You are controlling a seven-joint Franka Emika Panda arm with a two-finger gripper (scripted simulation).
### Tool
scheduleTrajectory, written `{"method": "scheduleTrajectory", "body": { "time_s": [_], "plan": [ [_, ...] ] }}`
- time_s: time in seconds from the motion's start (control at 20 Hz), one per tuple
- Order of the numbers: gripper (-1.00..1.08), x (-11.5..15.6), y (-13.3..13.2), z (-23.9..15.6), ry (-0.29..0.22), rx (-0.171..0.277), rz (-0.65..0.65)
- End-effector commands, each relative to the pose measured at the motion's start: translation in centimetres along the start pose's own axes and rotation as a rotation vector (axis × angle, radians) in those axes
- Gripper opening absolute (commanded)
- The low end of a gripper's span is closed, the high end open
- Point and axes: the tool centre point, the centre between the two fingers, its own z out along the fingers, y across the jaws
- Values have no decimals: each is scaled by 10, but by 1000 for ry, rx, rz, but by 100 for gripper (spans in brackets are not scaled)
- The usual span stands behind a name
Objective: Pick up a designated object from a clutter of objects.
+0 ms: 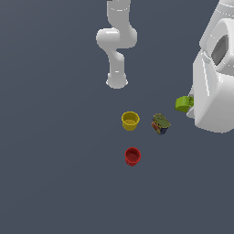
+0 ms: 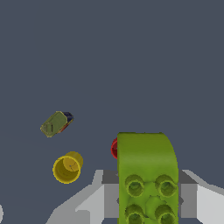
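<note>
Clenched on the green block (image 2: pixel 147 175), my claw (image 1: pixel 188 106) hangs at three o'clock of the box (image 1: pixel 160 124); yellow cup (image 1: pixel 130 120) and red cup (image 1: pixel 132 156) stand apart on the bench (image 1: pixel 55 173).

Studded lime-green piece (image 2: pixel 146 175) (smooth, plastic-looking)

Another thing here is the floor (image 1: pixel 45 183). It is flat and plain, a dark grey-blue all over. In the exterior view it fills the picture from side to side, and it looks the same near the top and near the bottom. In the wrist view the same dark floor (image 2: pixel 131 52) spreads out behind everything.
</note>
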Motion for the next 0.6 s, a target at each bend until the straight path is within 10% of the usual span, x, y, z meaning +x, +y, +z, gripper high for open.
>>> {"method": "scheduleTrajectory", "body": {
  "time_s": [0.0, 0.55],
  "plan": [
    [-100, 4, 2, -5, 0, 0, 0],
    [-100, 9, 6, -13, 0, 0, -1]
  ]
}}
